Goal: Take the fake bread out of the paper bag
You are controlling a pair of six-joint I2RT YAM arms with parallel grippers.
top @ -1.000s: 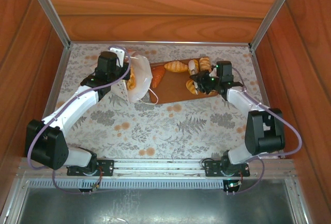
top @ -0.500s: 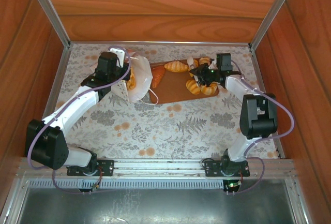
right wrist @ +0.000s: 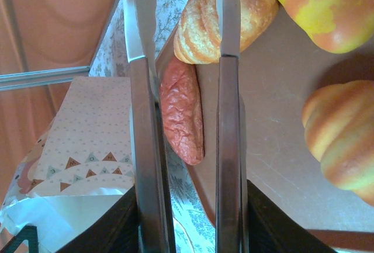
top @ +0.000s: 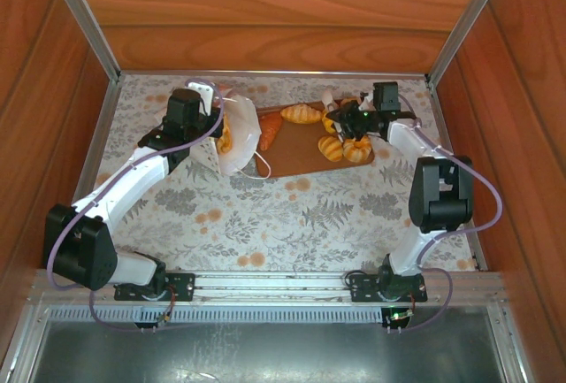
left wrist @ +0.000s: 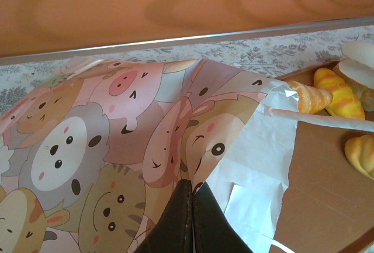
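The right arm has been swinging away from the near edge of the brown board toward its far right corner, while the left arm has been staying put. The right end effector is now hovering low over the board with its fingers set apart and parallel, gripping nothing; in its wrist view a reddish-orange wedge and a striped roll are lying on the board below the gap. The left end effector is pinching its fingers tight on the edge of the paper bag, which is lying on its side on the floral tabletop, just left of the board, its mouth facing the board. Most of the fake bread is already sitting out on the board; a golden piece is showing inside the bag. The breads are looking glossy and rounded, so they are probably light but slippery, and pinching one across its narrow middle seems safest. The bag is thin paper, likely to crumple or slide unless its rim is being held. Counting: one bag, one board, about six breads on the board, some partly hidden by the right arm, and at least one in the bag.
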